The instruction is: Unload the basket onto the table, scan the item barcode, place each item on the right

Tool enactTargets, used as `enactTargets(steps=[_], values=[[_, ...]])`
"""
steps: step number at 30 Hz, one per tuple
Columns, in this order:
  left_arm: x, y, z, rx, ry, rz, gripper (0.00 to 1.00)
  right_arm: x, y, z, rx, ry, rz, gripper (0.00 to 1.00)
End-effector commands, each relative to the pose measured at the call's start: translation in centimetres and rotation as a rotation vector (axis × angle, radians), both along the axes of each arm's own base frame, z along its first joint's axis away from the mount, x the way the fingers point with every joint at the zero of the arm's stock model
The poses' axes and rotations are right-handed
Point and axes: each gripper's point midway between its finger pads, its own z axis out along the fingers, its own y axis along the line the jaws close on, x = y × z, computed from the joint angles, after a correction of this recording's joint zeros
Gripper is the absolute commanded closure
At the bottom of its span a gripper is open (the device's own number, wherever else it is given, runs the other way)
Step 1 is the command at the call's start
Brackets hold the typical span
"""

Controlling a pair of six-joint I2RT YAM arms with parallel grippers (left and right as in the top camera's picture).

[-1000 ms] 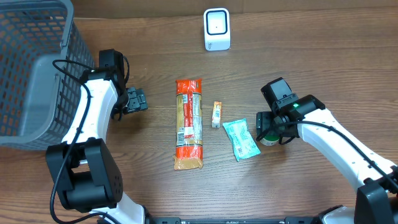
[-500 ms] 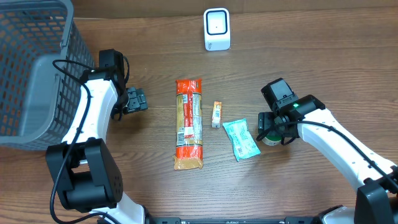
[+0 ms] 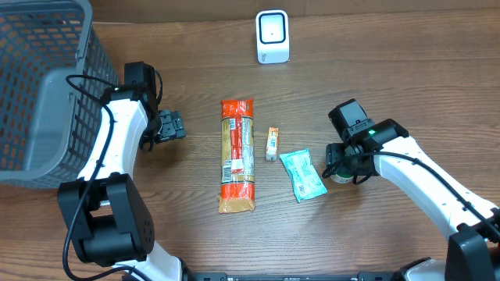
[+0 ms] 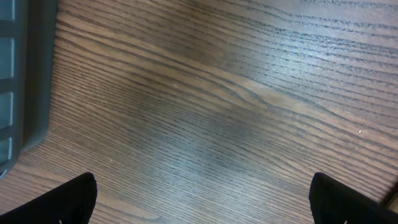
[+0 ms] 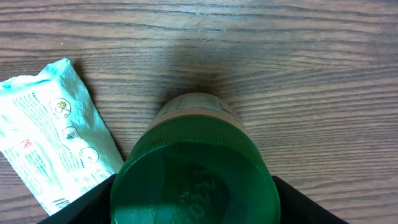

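Two arms show in the overhead view. Left of the long orange packet (image 3: pixel 237 156), the left gripper (image 3: pixel 173 125) points at bare table (image 3: pixel 391 62), jaws spread wide with nothing between them. Well to the packet's right, the right gripper (image 3: pixel 337 168) is set down over the green-lidded jar (image 3: pixel 339 177), which stands on the wood. A mint-green pouch (image 3: pixel 302 175) and a small orange stick (image 3: pixel 272 144) lie between the packet and the jar. The white scanner (image 3: pixel 273 37) stands beyond the packet's far end, well apart from the jar. A grey mesh basket (image 3: pixel 39 94) sits far to the packet's left.

From the left wrist, we see both fingertips (image 4: pixel 74 199) at the lower corners, far apart and holding nothing. Only wood grain lies between them, and the basket's wall runs down the left edge.

From the right wrist, the jar's lid fills the lower middle. The dark fingers (image 5: pixel 87 202) lie against its two sides with no gap we can see, closed on it. What the jar contains we cannot tell. The pouch lies just beside it, on the packet's side.
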Motion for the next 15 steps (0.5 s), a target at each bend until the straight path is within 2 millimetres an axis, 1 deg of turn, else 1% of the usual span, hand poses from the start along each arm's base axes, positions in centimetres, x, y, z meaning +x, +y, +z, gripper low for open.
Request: enactTargets(steps=[1, 4, 11, 15], values=[[0.2, 0.2, 0.9, 0.015, -0.022, -0.017, 0.0, -0.1, 0.2, 0.1, 0.001, -0.005, 0.059, 0.32], [0.2, 0.2, 0.9, 0.015, -0.022, -0.017, 0.0, 0.2, 0.3, 0.2, 0.004, -0.018, 0.077, 0.33], [0.2, 0.2, 0.9, 0.015, -0.022, -0.016, 0.0, 1.3, 0.8, 0.4, 0.019, -0.064, 0.084, 0.33], [0.2, 0.2, 0.9, 0.015, -0.022, -0.016, 0.0, 1.4, 0.8, 0.4, 0.019, -0.066, 0.083, 0.32]])
